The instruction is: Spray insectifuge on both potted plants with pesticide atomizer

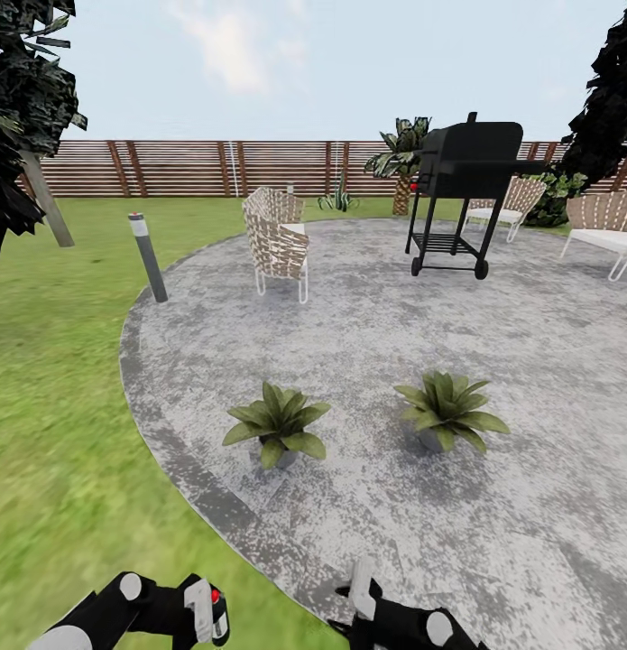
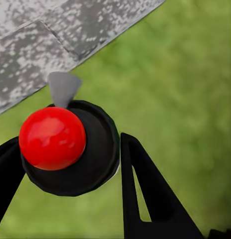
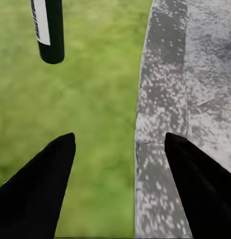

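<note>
At 7 o'clock, low in the head view: the left gripper [image 1: 207, 616] grips the pesticide atomizer [image 1: 203, 610] above the lawn [image 1: 60, 433].
Atomizer: upright in the grasp, its black head with a red knob [image 2: 52, 138] and grey nozzle [image 2: 63, 88] between the black fingers [image 2: 147, 194]; the nozzle points toward the patio [image 1: 394, 361].
Left arm: reaches in from 7 o'clock, gripper clenched on the bottle.
Right gripper [image 3: 117, 164]: fingers spread apart, holding nothing, at 6 o'clock over the patio edge; the bottle's labelled base [image 3: 49, 30] hangs nearby, apart from it.
Potted plants: one [image 1: 277, 424] at 12 o'clock from the grippers, the other [image 1: 448, 411] at 1 o'clock, both on the patio.
Background: grill [image 1: 462, 190], chairs [image 1: 277, 239], fence [image 1: 196, 167].
</note>
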